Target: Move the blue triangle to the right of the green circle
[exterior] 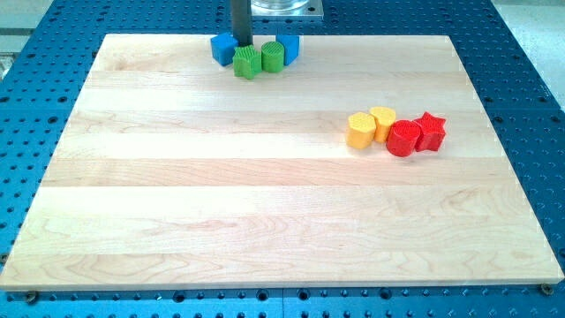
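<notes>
Eight blocks: all sit on a pale wooden board (265, 221), which rests on a blue pegboard table (530, 53).
Blue blocks: two, both at the view's top edge of the board. One (222, 47) lies to the view's left of the rod; the other (290, 46) is at the view's right end of the cluster. Their shapes are partly hidden, so I cannot tell which is the blue triangle.
Green blocks: two, touching each other between the blue ones. The left green block (248, 62) has a ridged outline; the right one (273, 56) looks rounder and is probably the green circle.
Yellow blocks: two, touching, at the view's right (361, 130) and (383, 122).
Red blocks: two, touching, just right of the yellow pair: a round one (405, 139) and a star (431, 130).
My tip: the dark rod comes down into the top cluster; its end (240, 51) sits between the left blue block and the left green block, touching or nearly so.
Claw: none fitted, so there is no open or closed state to tell.
Step in hand: likely early, working among the crowded blocks.
Next move: calls for freeing the triangle without dragging the green circle along.
</notes>
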Tool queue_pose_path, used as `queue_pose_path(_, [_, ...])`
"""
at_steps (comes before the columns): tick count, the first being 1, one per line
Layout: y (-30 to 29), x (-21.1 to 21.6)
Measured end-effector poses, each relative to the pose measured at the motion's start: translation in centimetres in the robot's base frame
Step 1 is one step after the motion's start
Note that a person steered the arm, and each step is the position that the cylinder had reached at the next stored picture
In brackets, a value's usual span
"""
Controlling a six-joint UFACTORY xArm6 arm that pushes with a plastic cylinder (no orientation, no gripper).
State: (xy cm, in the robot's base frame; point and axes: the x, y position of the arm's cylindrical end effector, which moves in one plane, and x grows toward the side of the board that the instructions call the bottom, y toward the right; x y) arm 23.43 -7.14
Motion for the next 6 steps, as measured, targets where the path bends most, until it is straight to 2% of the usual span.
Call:
queue_pose_path(1, [-0.2, 0.0])
queue_pose_path(3, [8.6, -0.7])
queue_pose_path(4, [12.7, -2.3])
queue_pose_path(5, [12.1, -0.2])
queue_pose_path(6, [12.3, 0.1])
